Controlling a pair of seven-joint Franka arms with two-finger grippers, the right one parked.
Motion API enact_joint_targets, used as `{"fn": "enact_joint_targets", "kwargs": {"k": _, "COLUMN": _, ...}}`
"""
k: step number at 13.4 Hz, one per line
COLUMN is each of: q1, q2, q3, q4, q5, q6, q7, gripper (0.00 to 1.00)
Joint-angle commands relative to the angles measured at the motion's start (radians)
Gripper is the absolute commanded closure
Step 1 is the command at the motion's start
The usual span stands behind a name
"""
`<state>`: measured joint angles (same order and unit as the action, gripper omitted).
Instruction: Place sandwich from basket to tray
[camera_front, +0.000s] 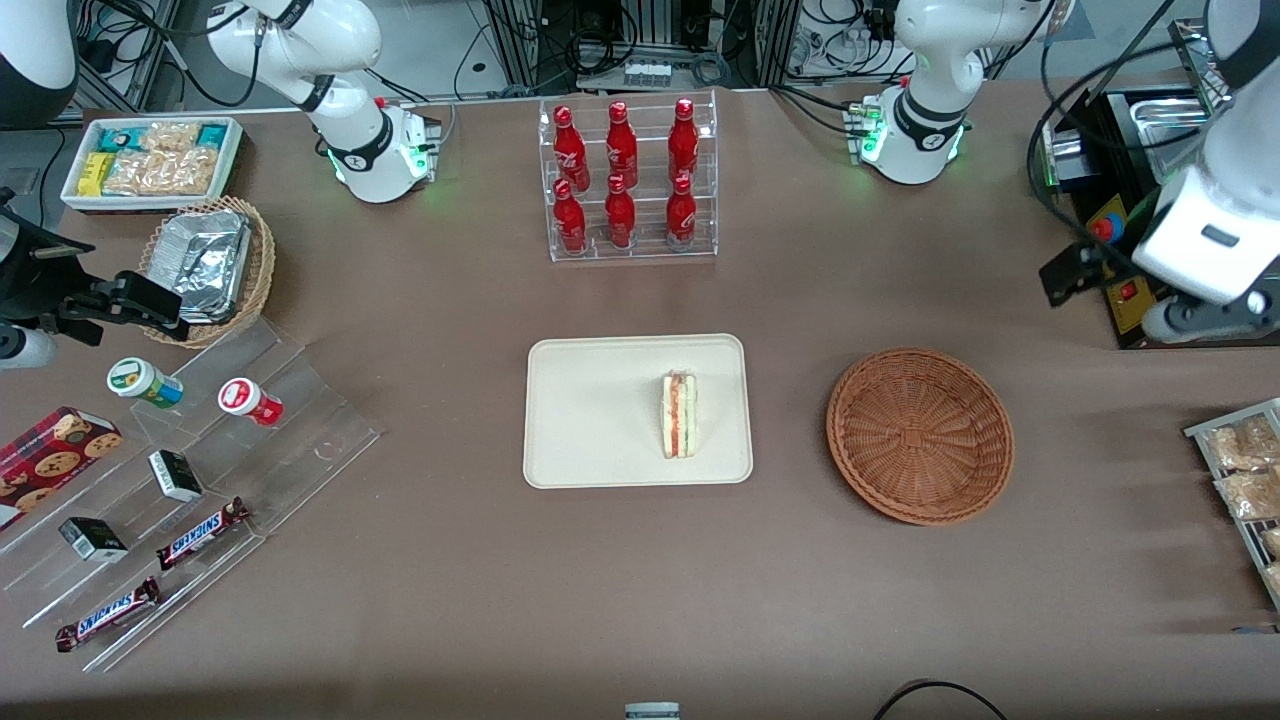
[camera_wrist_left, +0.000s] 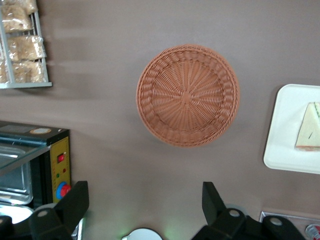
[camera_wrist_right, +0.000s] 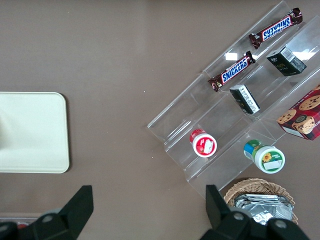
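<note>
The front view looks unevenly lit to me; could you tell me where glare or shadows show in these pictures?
Front view: bright glare on the clear stepped stand and the foil containers, and soft shadow bands on the table beside the basket. Left wrist view: even light on the basket and the sandwich on the tray; the open pincer is dark.

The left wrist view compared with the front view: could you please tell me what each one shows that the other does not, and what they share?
Both views show the end effector, but only the left wrist view clearly shows it with its fingers apart and nothing between them, held high above the table beside the basket. Only the front view shows the whole rack of red bottles, the Snickers bars and the tan basket of foil containers. Both show the empty basket and the sandwich lying on the tray, of which the wrist view catches only an edge.
</note>
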<state>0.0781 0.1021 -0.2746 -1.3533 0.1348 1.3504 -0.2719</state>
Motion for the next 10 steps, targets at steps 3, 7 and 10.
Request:
{"fn": "enact_joint_targets", "kwargs": {"k": 3, "q1": -0.077, "q2": -0.154, "q3": 0.13, "q4": -0.144, "q5": -0.09, "q6": -0.023, "q7": 0.016, "gripper": 0.0}}
{"fn": "enact_joint_targets", "kwargs": {"k": 7, "q1": -0.061, "q2": -0.163, "q3": 0.13, "q4": -0.168, "q5": -0.113, "q6": -0.06, "q7": 0.109, "gripper": 0.0}}
{"fn": "enact_joint_targets", "kwargs": {"k": 10, "q1": -0.035, "q2": -0.17, "q3": 0.124, "q4": -0.22, "q5": -0.13, "q6": -0.05, "q7": 0.169, "gripper": 0.0}}
